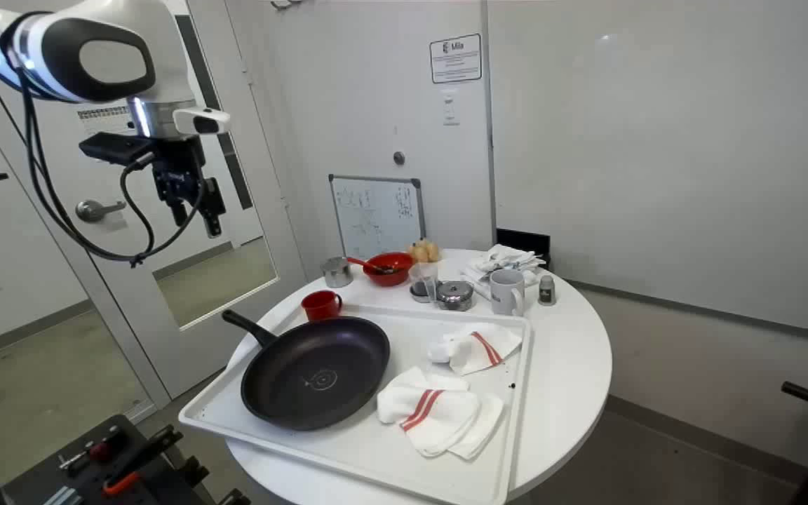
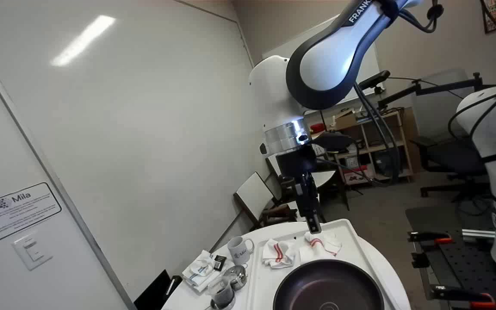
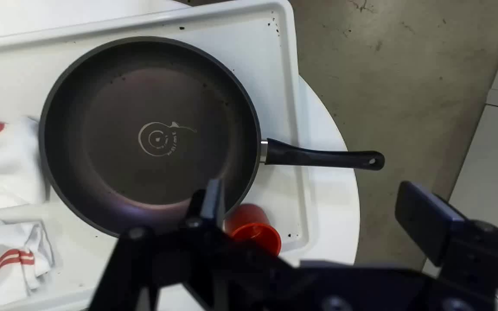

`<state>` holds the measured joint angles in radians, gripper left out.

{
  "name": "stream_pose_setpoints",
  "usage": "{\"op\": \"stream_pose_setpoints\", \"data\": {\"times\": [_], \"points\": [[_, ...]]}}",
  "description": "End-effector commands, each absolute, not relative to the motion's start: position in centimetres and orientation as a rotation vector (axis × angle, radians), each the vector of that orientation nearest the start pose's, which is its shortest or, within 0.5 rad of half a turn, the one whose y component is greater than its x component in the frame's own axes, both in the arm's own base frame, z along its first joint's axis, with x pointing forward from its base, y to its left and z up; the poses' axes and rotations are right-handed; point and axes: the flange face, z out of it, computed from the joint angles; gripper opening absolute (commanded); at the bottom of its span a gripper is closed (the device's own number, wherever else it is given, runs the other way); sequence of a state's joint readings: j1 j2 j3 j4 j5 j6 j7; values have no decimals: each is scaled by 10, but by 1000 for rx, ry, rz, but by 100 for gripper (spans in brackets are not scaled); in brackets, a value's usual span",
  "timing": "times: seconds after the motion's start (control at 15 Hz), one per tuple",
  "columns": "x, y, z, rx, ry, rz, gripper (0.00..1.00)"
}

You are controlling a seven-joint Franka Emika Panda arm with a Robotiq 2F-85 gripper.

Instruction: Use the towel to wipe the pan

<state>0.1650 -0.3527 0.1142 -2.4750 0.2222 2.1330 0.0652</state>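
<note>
Gripper, black, spread wide and empty, hangs higher than the large round black frying pan; the small red-striped white cloth towel lies apart from it, opposite the handle. Pickup seems the step: cross, descend, pinch.

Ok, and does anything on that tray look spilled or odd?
Yes: dark specks, possibly crumbs, are scattered on the white tray and inside the pan. They look spilled, marring otherwise plain surfaces; nothing else there stands out.
</note>
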Motion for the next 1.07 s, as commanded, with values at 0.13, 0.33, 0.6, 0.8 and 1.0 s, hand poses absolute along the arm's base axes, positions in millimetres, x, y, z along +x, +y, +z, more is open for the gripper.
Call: {"op": "stream_pose_setpoints", "data": {"times": [0.13,0.33,0.6,0.8,1.0], "points": [[409,128,421,-2990,-134,21,100],[409,128,421,-2990,-134,21,100],[411,126,422,-2990,-123,17,100],[415,115,421,-2981,-82,20,100],[424,93,420,-2962,8,31,100]]}}
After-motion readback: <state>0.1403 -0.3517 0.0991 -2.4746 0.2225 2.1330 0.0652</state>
